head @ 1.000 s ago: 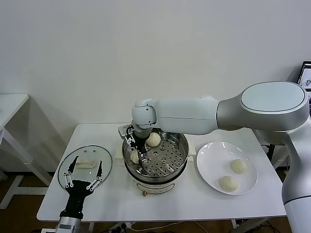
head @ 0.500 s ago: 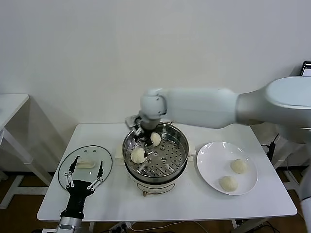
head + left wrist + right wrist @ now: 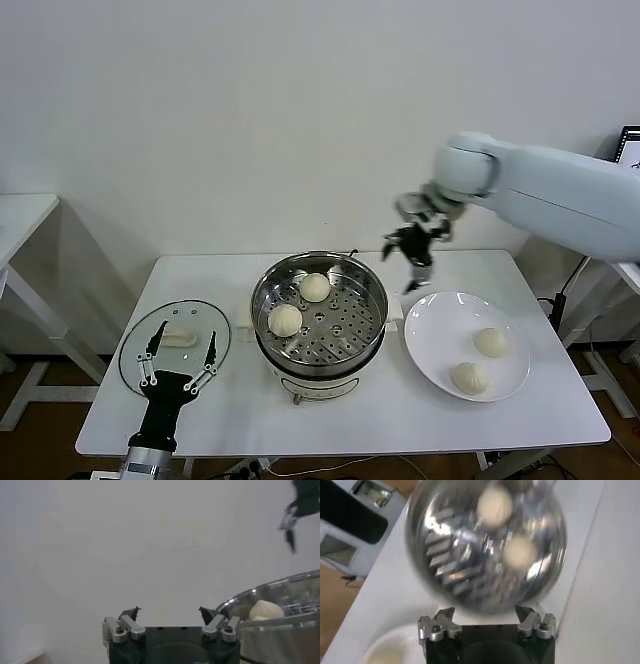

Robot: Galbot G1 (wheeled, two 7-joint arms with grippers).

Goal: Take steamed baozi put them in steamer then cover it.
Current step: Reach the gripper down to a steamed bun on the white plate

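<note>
The steamer stands mid-table with two baozi inside, one at the back and one at the left. Two more baozi lie on the white plate to its right. My right gripper is open and empty, raised in the air between steamer and plate. Its wrist view shows the open gripper above the blurred steamer with both baozi. My left gripper is open, parked high over the glass lid.
The glass lid with its white handle lies at the table's left. In the left wrist view, the open left gripper faces the steamer's rim and one baozi; the right gripper shows far off.
My right gripper has let go of a baozi at the steamer's left side, then lifted out and swung right, to above the gap between steamer and plate. The left arm has not moved.
</note>
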